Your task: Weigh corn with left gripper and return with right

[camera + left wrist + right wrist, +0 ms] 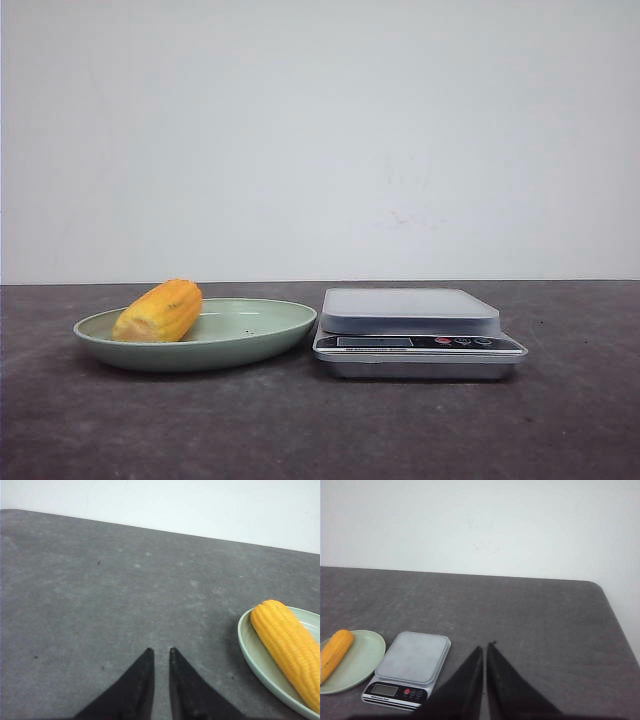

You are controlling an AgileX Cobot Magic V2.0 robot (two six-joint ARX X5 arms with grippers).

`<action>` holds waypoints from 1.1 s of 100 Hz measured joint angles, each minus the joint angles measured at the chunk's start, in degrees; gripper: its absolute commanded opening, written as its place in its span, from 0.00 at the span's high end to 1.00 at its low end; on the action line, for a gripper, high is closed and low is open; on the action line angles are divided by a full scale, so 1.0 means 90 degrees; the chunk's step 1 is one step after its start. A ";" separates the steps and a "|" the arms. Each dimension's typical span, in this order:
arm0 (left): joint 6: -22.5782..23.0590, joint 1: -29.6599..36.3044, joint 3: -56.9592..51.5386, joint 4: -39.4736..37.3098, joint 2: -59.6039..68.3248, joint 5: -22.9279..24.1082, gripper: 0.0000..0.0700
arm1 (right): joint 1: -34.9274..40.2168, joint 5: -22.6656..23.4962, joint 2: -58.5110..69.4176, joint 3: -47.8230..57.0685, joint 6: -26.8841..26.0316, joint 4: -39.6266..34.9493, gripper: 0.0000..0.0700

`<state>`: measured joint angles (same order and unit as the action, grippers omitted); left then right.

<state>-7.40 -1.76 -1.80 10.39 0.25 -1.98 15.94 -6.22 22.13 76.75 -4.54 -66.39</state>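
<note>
The corn [159, 311] lies in the plate [250, 340], toward its left side; the plate sits on the bench [300, 430]. The scale [415, 333] stands just right of the plate.

**Both pincers hung nearly closed, holding nothing**

Neither arm appeared in the front view; only the wrist cameras showed the robot's own parts.

The left pincer [160, 652] showed two black, tapered fingers [135, 690] that ran to sharp points. Their tips stood close together with only a narrow slit between them, and nothing lay in that slit. Bare worktop [100, 605] stretched ahead of the tips.

The right pincer [485, 646] looked much the same: two black pointed fingers [512, 690], their tips almost touching, with a thin gap running down between them and nothing gripped. It hung above the worktop, tips clear of any object.
</note>
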 measured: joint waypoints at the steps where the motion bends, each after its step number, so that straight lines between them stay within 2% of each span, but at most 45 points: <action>1: 0.0000 0.0000 0.0000 0.0000 0.0000 0.0000 0.98 | 0.0002 0.0000 0.0000 0.0000 0.0005 0.0000 0.99; 10: 0.0000 0.0000 0.0000 0.0000 0.0000 0.0000 0.98 | 0.0007 0.0002 -0.0007 -0.0080 0.0029 0.0219 0.99; 21: 0.0000 0.0000 0.0000 0.0002 0.0000 0.0000 0.98 | -0.0177 0.0049 -0.0141 -0.0719 0.0221 0.1297 0.99; 43: 0.0000 0.0000 0.0000 0.0002 0.0000 -0.0002 0.98 | -0.0852 0.0357 -0.0833 -0.3373 0.0529 0.4150 0.99; 62: 0.0000 0.0000 0.0000 0.0002 0.0000 -0.0002 0.98 | -0.1151 0.0362 -0.1095 -0.5472 0.0529 0.5710 0.99; 89: 0.0000 0.0000 0.0000 0.0000 0.0000 0.0000 0.98 | -0.1583 0.0384 -0.1676 -0.7837 0.0284 0.6980 0.99; 110: 0.0000 0.0000 0.0000 0.0002 0.0000 -0.0002 0.98 | -0.1661 0.0381 -0.2324 -0.8439 0.0027 0.6841 0.99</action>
<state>-7.40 -1.76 -1.80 10.41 0.25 -2.00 0.99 -2.79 1.21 0.80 -4.29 -4.82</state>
